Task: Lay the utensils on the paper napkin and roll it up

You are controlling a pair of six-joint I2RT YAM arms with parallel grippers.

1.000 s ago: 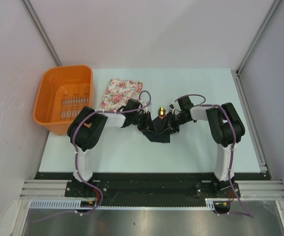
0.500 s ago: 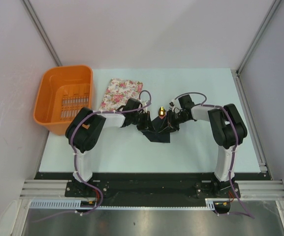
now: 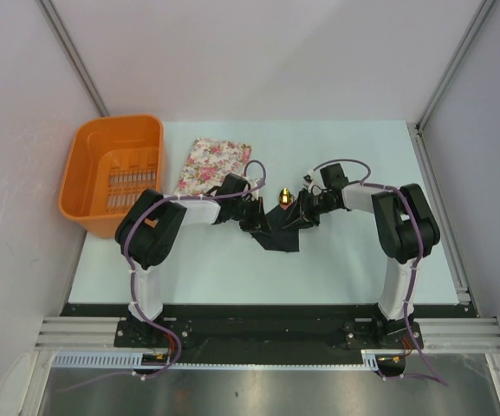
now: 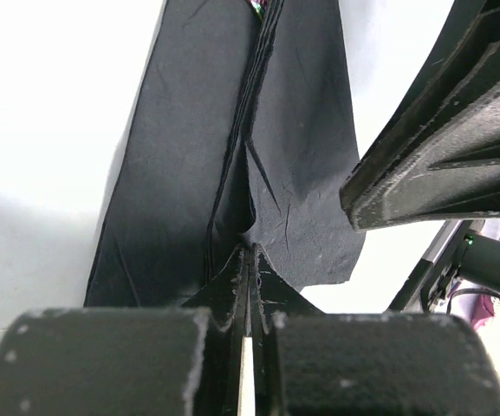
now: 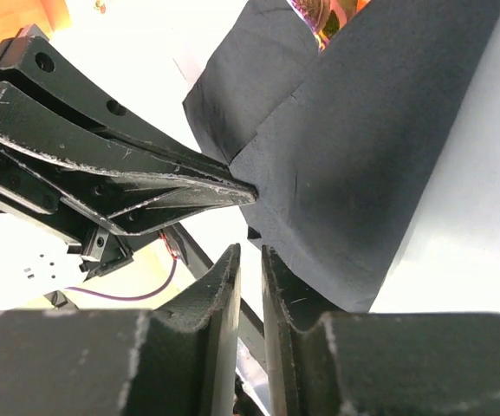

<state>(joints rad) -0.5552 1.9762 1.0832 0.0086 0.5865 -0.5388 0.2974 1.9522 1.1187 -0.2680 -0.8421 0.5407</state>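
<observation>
Left jaws: clamped on paper napkin [image 4: 301,173] fold | right jaws: near-shut, grip unclear | risk: uneven pull may spill utensil [image 3: 284,194]

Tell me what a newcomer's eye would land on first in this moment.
At mid-table the paper napkin, a black sheet, is bunched up between the left gripper, which pinches a fold, and the right gripper, close against its other side. The gold spoon head of the utensils pokes out at the napkin's far edge. At the far left sit a bright orange basket and a floral cloth.
</observation>
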